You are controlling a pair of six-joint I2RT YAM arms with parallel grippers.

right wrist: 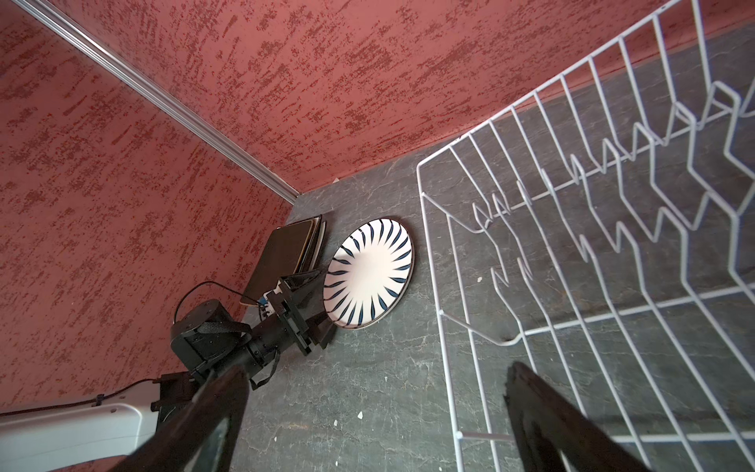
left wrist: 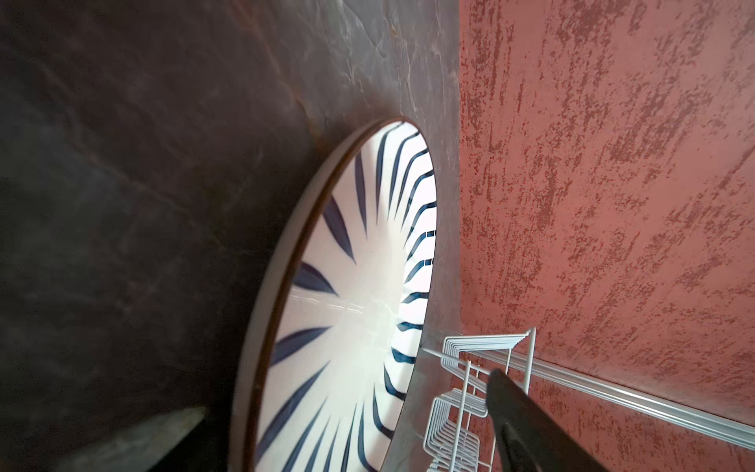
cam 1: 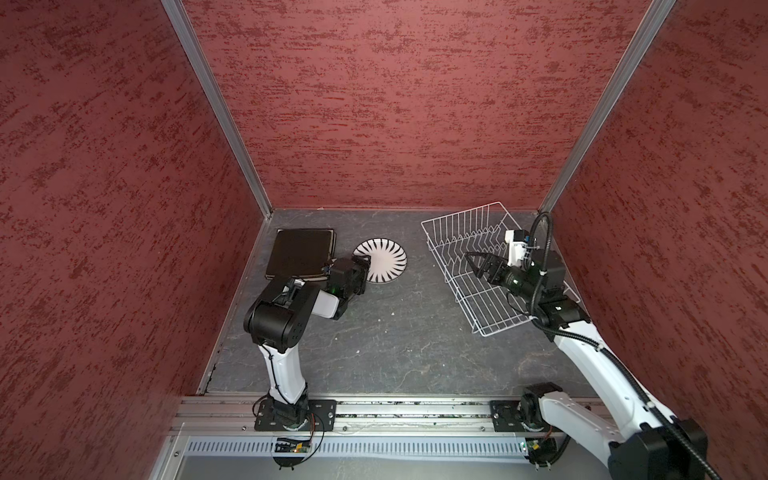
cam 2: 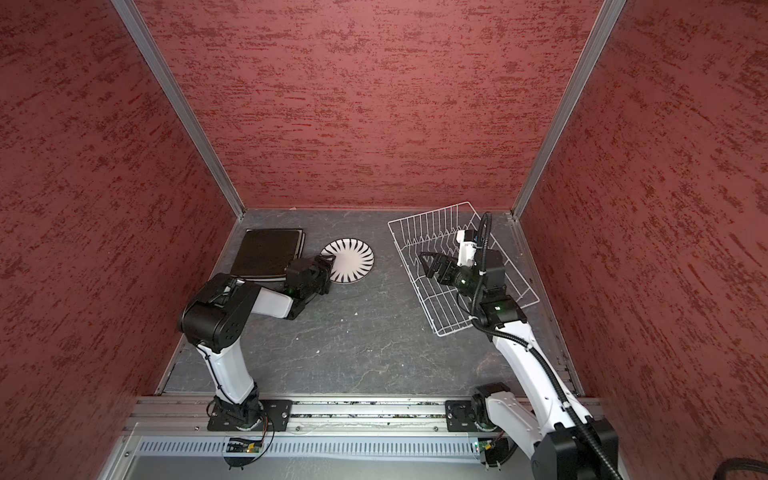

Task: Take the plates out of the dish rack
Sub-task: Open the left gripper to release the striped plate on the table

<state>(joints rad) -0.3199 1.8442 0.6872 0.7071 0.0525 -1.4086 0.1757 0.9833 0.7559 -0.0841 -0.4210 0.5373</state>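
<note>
Nearest is the metal rail [cam 1: 395, 409] that carries both arm bases, well in front of the dish rack [cam 1: 457, 245]. Beyond the rail lies the dark stone-look table [cam 1: 395, 340], and the rack stands slantwise on its right part.

The right gripper [cam 1: 474, 266] hangs over the rack's left side, above the prongs. Its jaws are spread wide and hold nothing. The right wrist view shows its dark fingers [right wrist: 543, 425] far apart with the rack's edge between them.

Well to the left of the rack, the left gripper [cam 1: 365, 272] sits low at the left rim of the round striped plate [cam 1: 382, 257]. Its jaws are wide apart, one on each side of that rim, and do not pinch it. This plate lies flat on the table, clear of the rack.

Farther left of the rack, just beside the round plate, is a stack of square plates [cam 1: 300, 253]. The black one is on top with cream edges showing beneath; I cannot tell how many there are.

Behind the rack's far end rises the red wall [cam 1: 395, 104].
</note>
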